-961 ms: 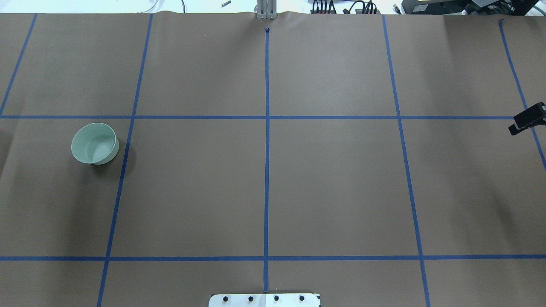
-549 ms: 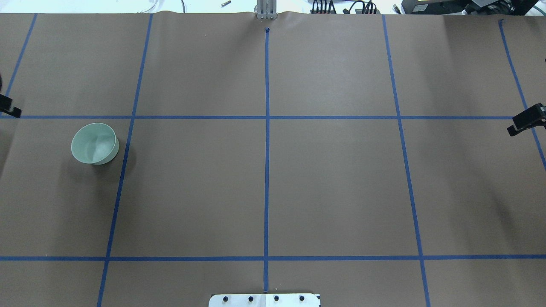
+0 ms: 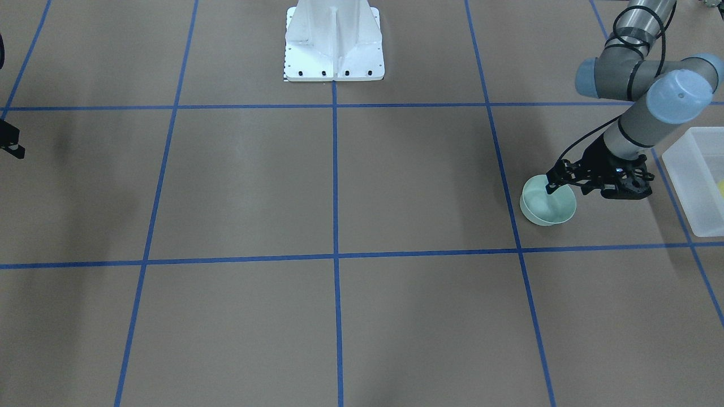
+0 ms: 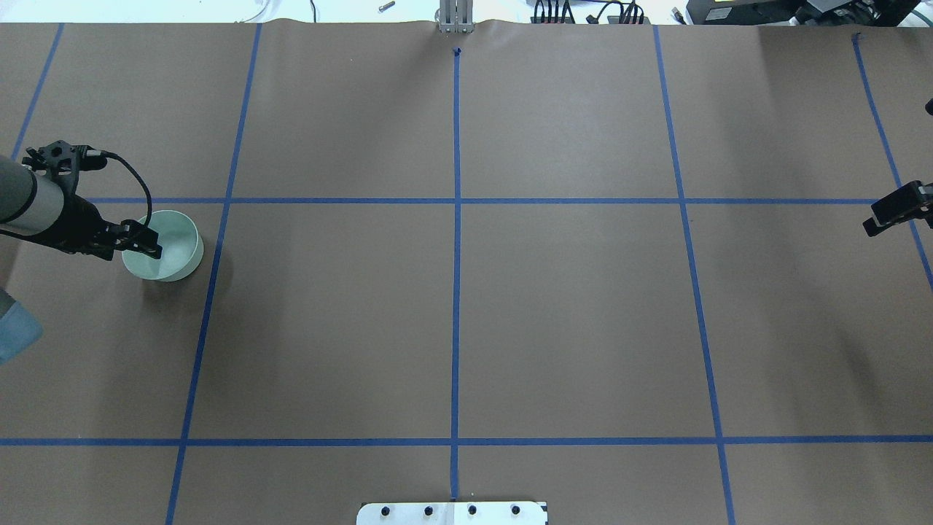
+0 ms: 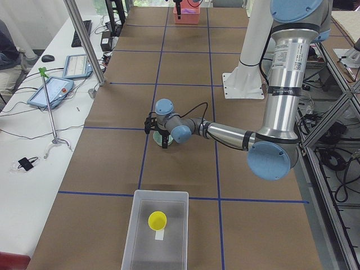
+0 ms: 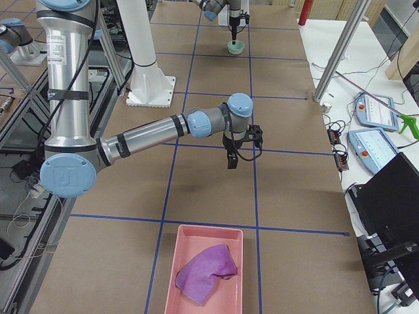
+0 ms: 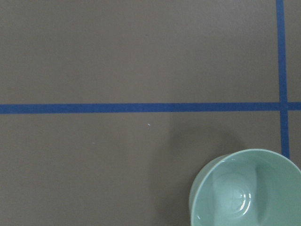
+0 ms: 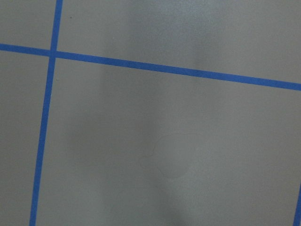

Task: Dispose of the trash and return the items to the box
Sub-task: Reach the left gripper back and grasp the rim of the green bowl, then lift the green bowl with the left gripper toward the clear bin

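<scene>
The pale mint-green bowl [image 4: 175, 251] stands upright on the brown table, left of centre; it also shows in the front view [image 3: 551, 208] and the left wrist view [image 7: 244, 193]. My left gripper [image 4: 151, 243] hangs at the bowl's left rim with its fingers apart, holding nothing; it also shows in the front view [image 3: 550, 185]. The yellow cup [image 5: 157, 220] lies inside the translucent white box [image 5: 135, 236] at the table's left end. My right gripper [image 4: 878, 217] hovers at the far right edge, holding nothing; its jaws are wide open.
A pink tray [image 6: 226, 239] with a purple cloth [image 6: 206, 271] sits at the table's right end. The white robot base [image 3: 334, 42] stands at the robot's side of the table. Blue tape lines grid the brown paper.
My left arm has come in from the left edge and reached the bowl's rim. The right gripper has stayed in place. The bowl has not moved.
</scene>
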Controlling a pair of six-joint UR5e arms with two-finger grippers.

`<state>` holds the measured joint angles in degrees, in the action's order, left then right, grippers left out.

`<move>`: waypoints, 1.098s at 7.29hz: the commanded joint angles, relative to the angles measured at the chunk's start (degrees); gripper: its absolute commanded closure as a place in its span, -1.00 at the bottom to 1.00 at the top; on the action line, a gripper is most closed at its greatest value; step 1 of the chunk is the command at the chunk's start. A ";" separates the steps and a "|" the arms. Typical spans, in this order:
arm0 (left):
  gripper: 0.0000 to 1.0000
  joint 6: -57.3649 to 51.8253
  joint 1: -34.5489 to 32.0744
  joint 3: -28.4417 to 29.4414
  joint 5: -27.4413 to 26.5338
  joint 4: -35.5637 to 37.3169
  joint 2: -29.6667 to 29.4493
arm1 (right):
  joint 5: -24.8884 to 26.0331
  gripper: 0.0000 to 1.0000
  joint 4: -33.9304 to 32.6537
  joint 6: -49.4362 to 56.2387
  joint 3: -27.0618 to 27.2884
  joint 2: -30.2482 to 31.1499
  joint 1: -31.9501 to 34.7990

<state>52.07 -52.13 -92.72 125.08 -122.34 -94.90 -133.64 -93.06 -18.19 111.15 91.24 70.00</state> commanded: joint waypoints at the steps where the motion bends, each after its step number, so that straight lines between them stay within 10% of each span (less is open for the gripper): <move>1: 0.63 0.31 0.80 0.35 -0.63 -0.18 0.07 | 0.04 -1.00 -0.02 0.00 0.03 0.08 -0.13; 2: 1.00 0.05 0.71 0.26 -0.54 -0.18 0.33 | 0.04 -1.00 -0.02 0.00 0.03 0.08 -0.13; 5: 1.00 -1.26 -1.55 -0.35 3.73 0.17 0.42 | 0.04 -1.00 0.07 0.18 0.03 0.08 -0.13; 8: 1.00 -23.13 -17.95 2.26 14.98 2.96 3.13 | 0.04 -1.00 0.07 0.18 0.12 -0.10 -0.22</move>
<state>39.82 -63.07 -92.25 135.95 -121.34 -93.07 -133.59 -92.99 -18.02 111.23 91.24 69.85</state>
